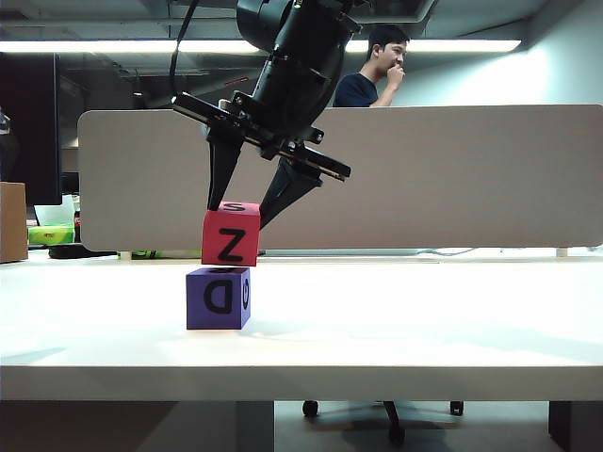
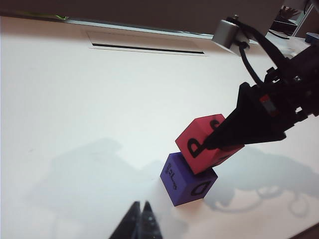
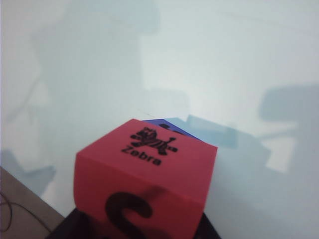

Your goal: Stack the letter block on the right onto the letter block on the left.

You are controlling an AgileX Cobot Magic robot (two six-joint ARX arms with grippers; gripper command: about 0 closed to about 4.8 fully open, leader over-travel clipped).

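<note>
The red letter block [image 1: 231,235], marked Z, is held just above the purple letter block [image 1: 218,298], marked D, shifted slightly to the right. My right gripper [image 1: 239,215] comes down from above and is shut on the red block's upper part. The right wrist view shows the red block [image 3: 149,169] filling the space between the dark fingers [image 3: 67,228], with a sliver of purple block [image 3: 167,124] behind it. My left gripper [image 2: 141,209] is shut and holds nothing, hovering short of the purple block [image 2: 182,181] and red block [image 2: 199,144].
A white partition [image 1: 424,169] runs along the table's back edge, with a person [image 1: 382,66] behind it. A cardboard box [image 1: 11,221] and a green item [image 1: 52,235] sit at the far left. A slot [image 2: 147,47] is cut into the tabletop.
</note>
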